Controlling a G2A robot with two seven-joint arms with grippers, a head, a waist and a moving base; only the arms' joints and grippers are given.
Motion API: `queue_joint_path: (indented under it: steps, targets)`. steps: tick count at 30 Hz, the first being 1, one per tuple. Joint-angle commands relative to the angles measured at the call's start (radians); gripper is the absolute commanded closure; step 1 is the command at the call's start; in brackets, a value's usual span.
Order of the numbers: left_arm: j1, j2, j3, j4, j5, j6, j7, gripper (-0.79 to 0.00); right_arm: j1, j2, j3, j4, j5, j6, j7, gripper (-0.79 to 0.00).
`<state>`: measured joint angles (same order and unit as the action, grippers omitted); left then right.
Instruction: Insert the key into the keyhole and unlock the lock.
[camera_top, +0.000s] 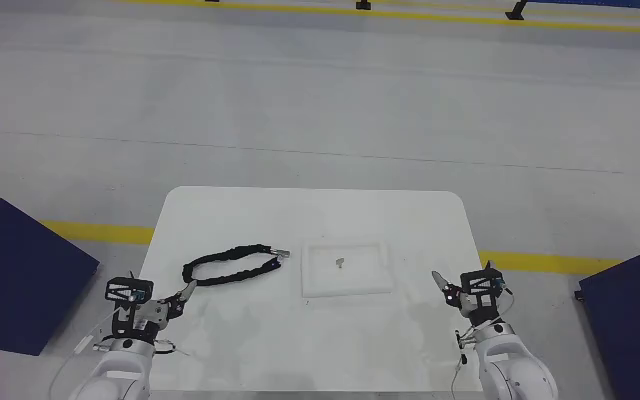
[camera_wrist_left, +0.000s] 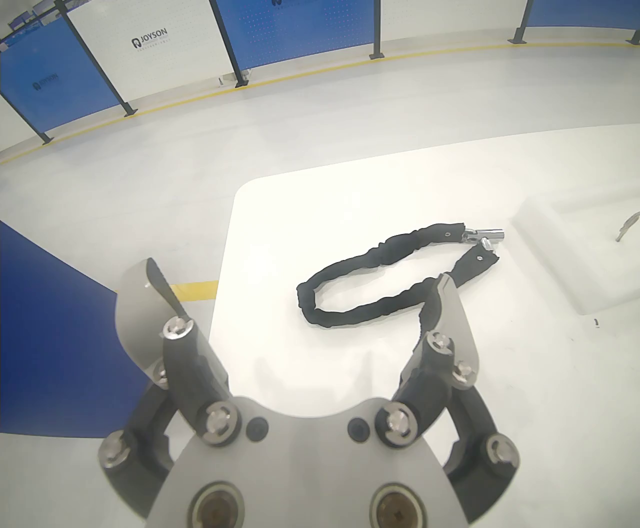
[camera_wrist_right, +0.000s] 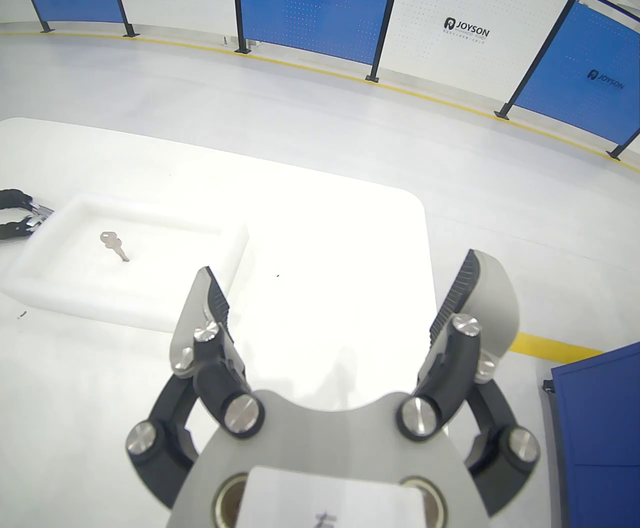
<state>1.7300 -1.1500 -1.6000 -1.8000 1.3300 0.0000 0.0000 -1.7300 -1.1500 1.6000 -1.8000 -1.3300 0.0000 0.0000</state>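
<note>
The key (camera_top: 340, 263) lay flat inside the shallow white tray (camera_top: 345, 292) near the middle of the white surface (camera_top: 420, 225), well apart from both grippers. At the tray's 9 o'clock, just beside it, the black-sleeved chain lock (camera_top: 225, 268) lay in a loop, with its metal lock body (camera_top: 283, 253) at the end nearest the tray. The left gripper (camera_wrist_left: 297, 276) hung over the surface's 8 o'clock edge, its fingers spread wide apart and empty. The right gripper (camera_wrist_right: 339, 264) hung at the 4 o'clock edge, its fingers likewise spread apart and empty.
</note>
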Motion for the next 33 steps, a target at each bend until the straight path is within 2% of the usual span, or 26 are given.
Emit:
queue_joint_path:
  steps: [1,5,8,15,19,25,33]
  targets:
    - [0.000,0.000,0.000,0.000,0.000,0.000,0.000,-0.784,0.000,0.000,0.000,0.000,0.000,0.000,0.000,-0.784]
    - [0.000,0.000,0.000,0.000,0.000,0.000,0.000,-0.785,0.007,0.001,0.002,-0.008,-0.016,-0.011,0.005,-0.785]
    - [0.000,0.000,0.000,0.000,0.000,0.000,0.000,-0.785,0.031,0.005,0.022,-0.034,-0.033,-0.058,0.045,-0.785]
    - [0.000,0.000,0.000,0.000,0.000,0.000,0.000,-0.785,0.152,0.025,0.031,-0.102,-0.116,-0.309,0.211,-0.785]
    - [0.000,0.000,0.000,0.000,0.000,0.000,0.000,-0.785,0.280,0.039,-0.008,-0.108,-0.166,-0.532,0.325,-0.785]
    - [0.000,0.000,0.000,0.000,0.000,0.000,0.000,-0.785,0.519,0.045,-0.134,-0.015,-0.150,-0.800,0.475,-0.785]
    - [0.000,0.000,0.000,0.000,0.000,0.000,0.000,-0.785,0.826,0.015,-0.404,0.252,-0.001,-1.010,0.688,-0.785]
